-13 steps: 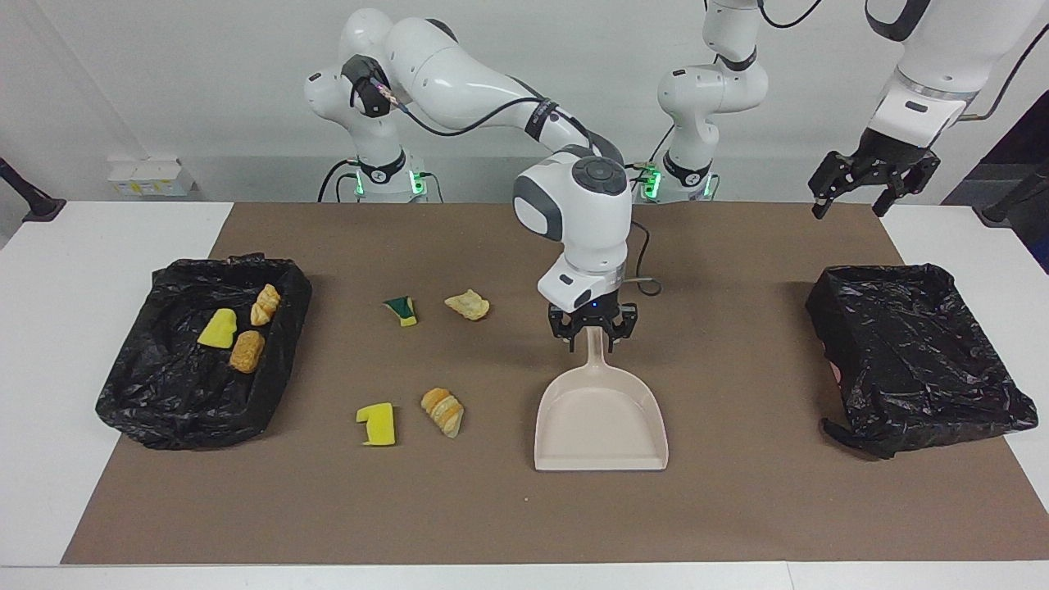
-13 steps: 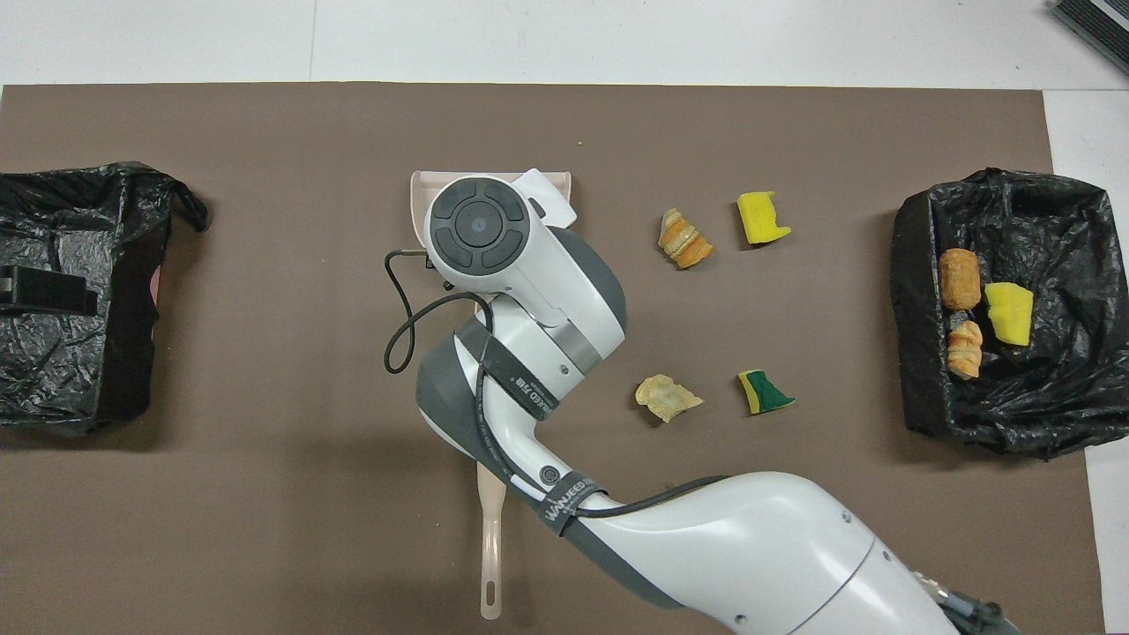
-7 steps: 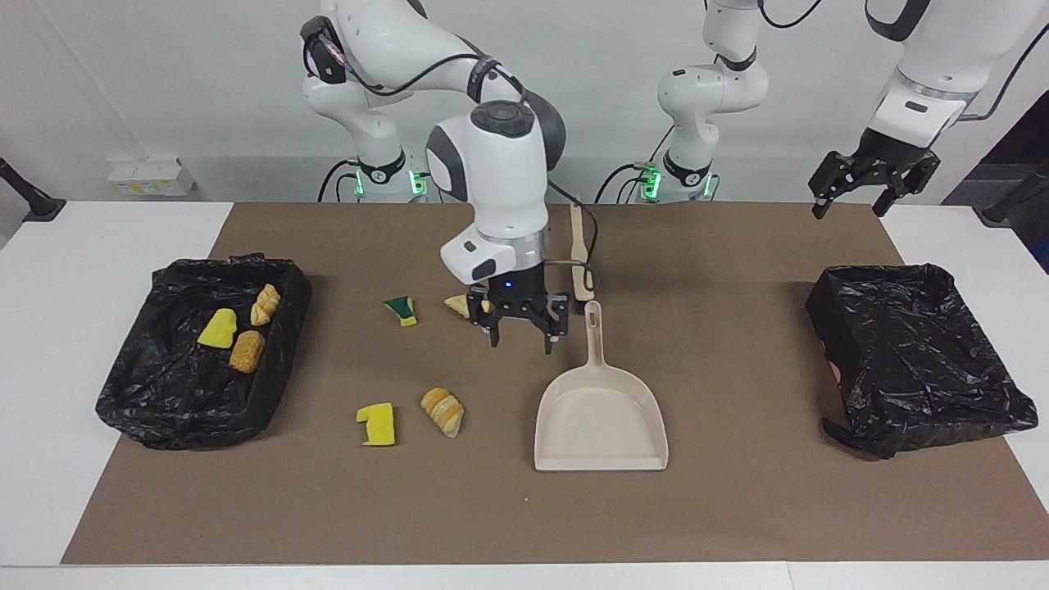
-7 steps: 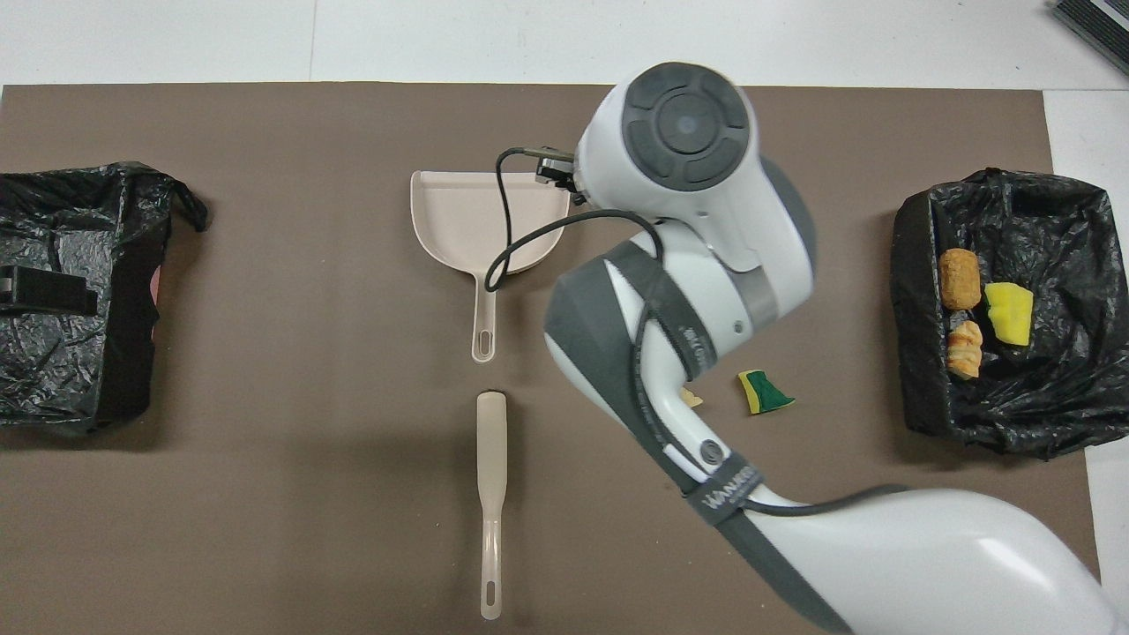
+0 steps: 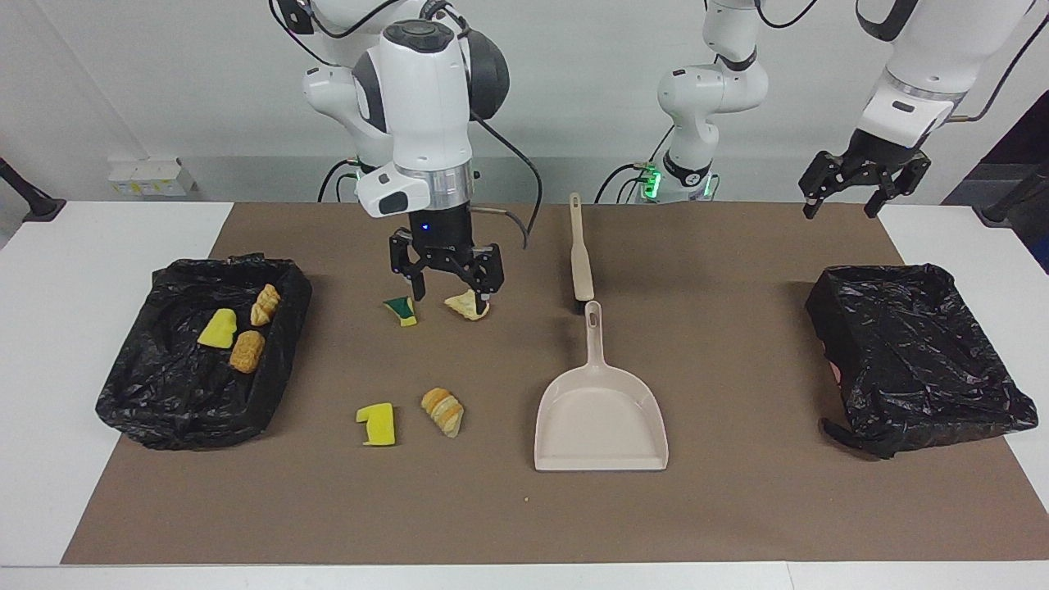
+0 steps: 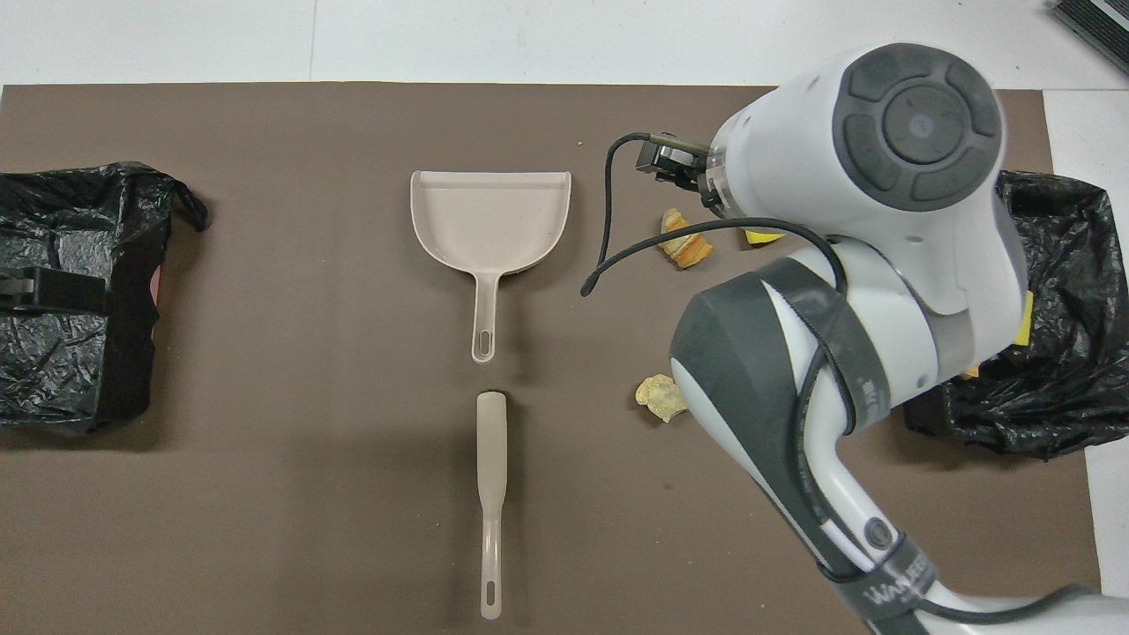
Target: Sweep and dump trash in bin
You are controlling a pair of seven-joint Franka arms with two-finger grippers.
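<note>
Facing view, left to right. 2 black-lined bins: bin at frame left (image 5: 164,393) holds 3 trash pieces: 1 yellow sponge scrap (image 5: 218,329) and 2 bread chunks (image 5: 247,351).

4 trash pieces loose on the brown mat (image 5: 737,508), left of centre: green-and-yellow scrap (image 5: 401,310) and flat bread piece (image 5: 468,305) in the upper row, yellow scrap (image 5: 378,424) and striped bread chunk (image 5: 443,410) in the lower row. That makes 7 in total.

Right gripper (image 5: 447,285) hangs empty over the 2 upper pieces, fingers apart.

1 beige dustpan (image 5: 601,418) lies flat at frame centre, handle pointing up the frame. 1 beige brush handle (image 5: 579,248) lies just above the pan handle, in line with it.

Second bin at frame right (image 5: 918,356), no trash visible in it. Left gripper (image 5: 856,192) waits raised at upper right, above that bin's end of the worktop (image 5: 49,328), fingers apart, nothing in them.

Versus 1 s ago: right gripper was at the dustpan handle, partly closed; it has let go, lifted and swung toward frame left. Dustpan and all 7 pieces have not moved. Left arm is nearly unchanged.
</note>
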